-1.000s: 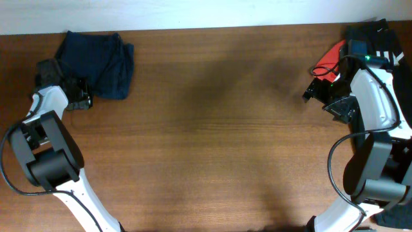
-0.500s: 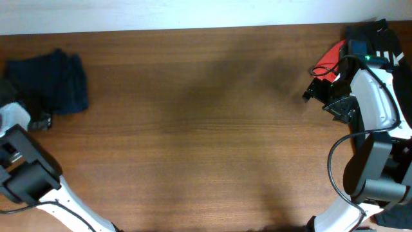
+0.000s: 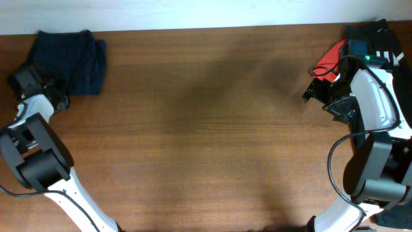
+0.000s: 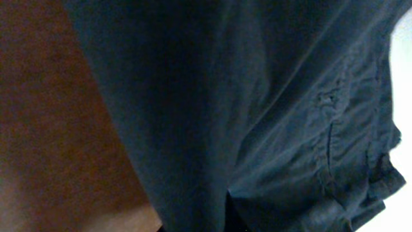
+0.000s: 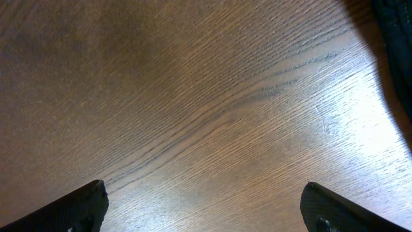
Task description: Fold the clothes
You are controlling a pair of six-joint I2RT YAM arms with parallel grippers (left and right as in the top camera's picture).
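Observation:
A dark blue garment [image 3: 69,58] lies folded and bunched at the table's far left corner. My left gripper [image 3: 51,90] is at its lower left edge and looks shut on the cloth. The left wrist view is filled with the blue fabric [image 4: 257,116], which hides the fingers. My right gripper [image 3: 313,92] is open and empty over bare wood, with its two fingertips wide apart in the right wrist view [image 5: 206,212].
A pile of clothes sits at the far right corner: a red garment [image 3: 329,57] and black ones [image 3: 373,37], partly under the right arm. A dark cloth edge [image 5: 396,58] shows in the right wrist view. The wooden table [image 3: 206,129] spans the frame.
The left gripper dragged the blue garment to the far left edge, then back right and toward the far edge. The right arm has not moved.

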